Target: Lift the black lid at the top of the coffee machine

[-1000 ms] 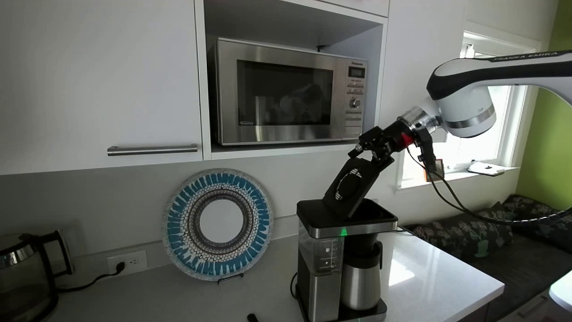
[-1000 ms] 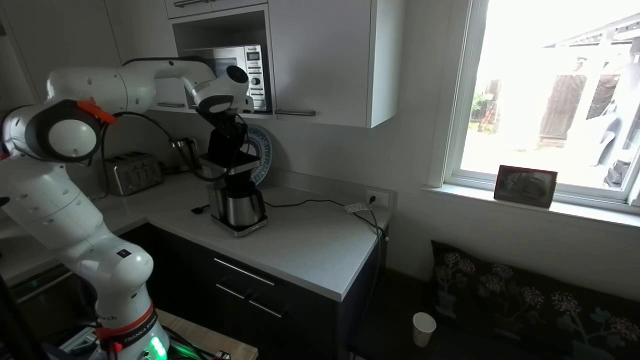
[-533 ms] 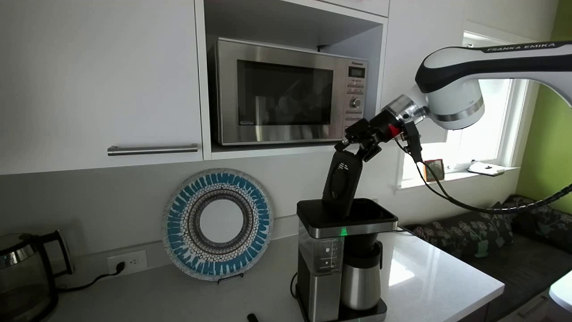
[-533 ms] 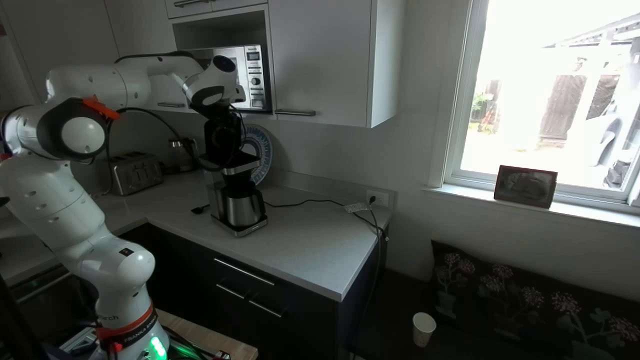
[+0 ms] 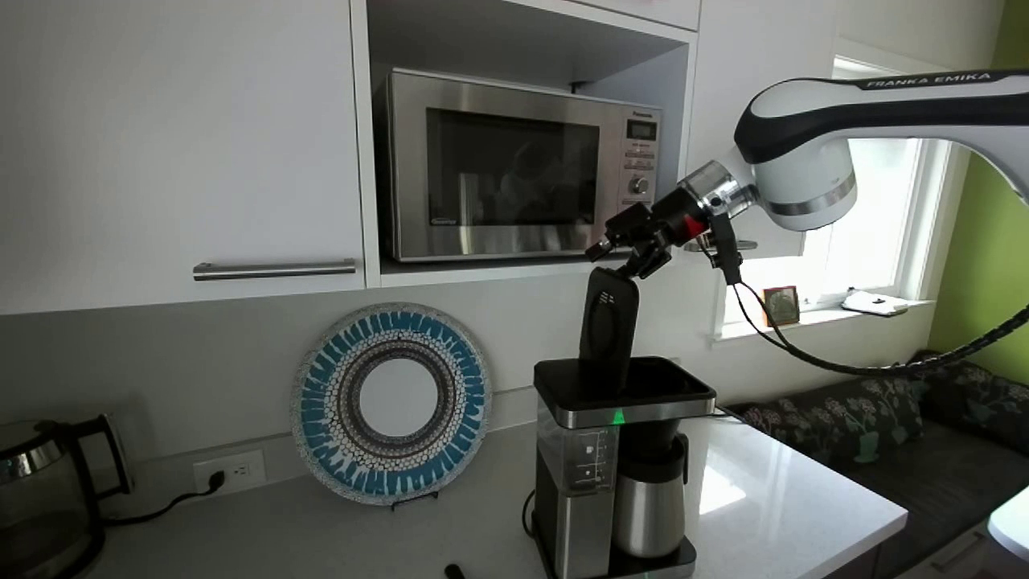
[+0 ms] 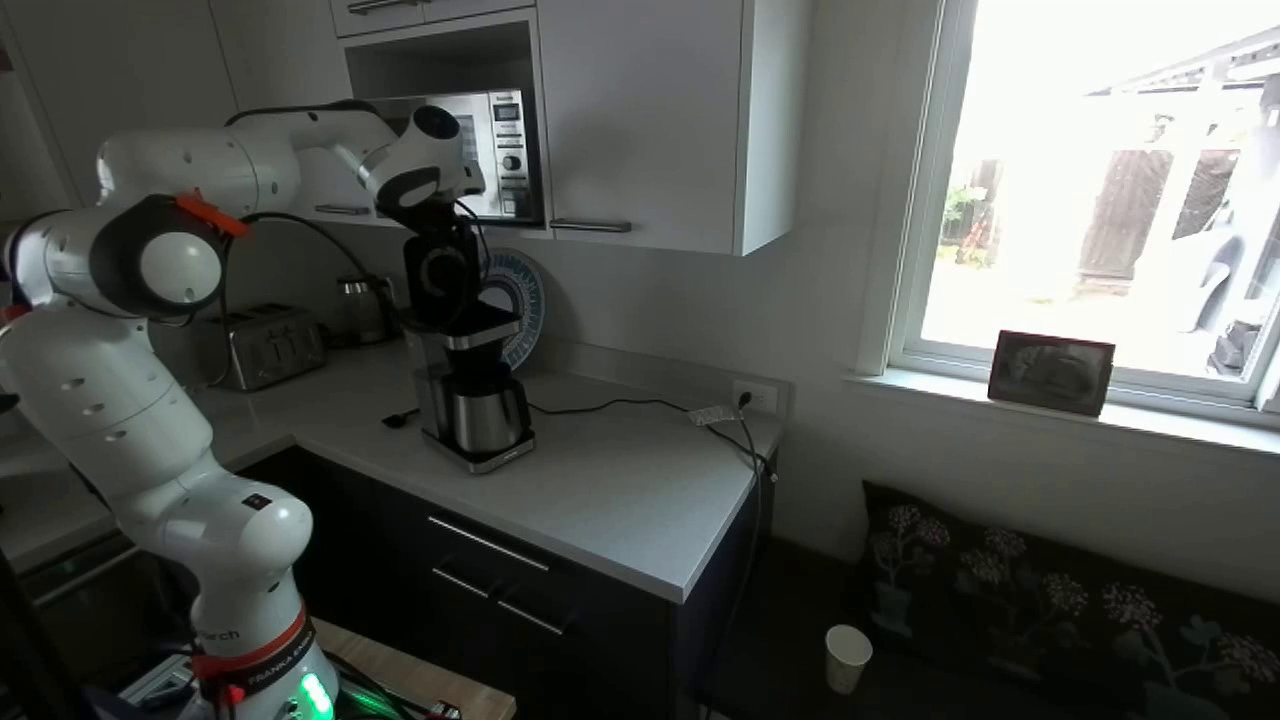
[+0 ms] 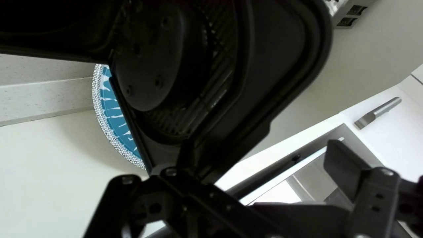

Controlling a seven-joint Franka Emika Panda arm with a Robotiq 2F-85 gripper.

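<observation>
Evidently most is done. Past the kettle (image 5: 38, 492) and the round plate (image 5: 396, 400) along the back edge of the desk (image 5: 788, 494), the coffee machine (image 5: 585, 527) stands short of the right edge, its black lid (image 5: 608, 326) raised almost upright. At the lid's top, the hand (image 5: 609, 262) has its jaws wide apart, gripping nothing; contact is unclear. Probably only a last tip back and moving clear remain.

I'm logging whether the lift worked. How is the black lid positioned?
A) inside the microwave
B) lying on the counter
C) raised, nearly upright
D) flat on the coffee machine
C: in an exterior view the lid stands nearly upright over the coffee machine.
</observation>
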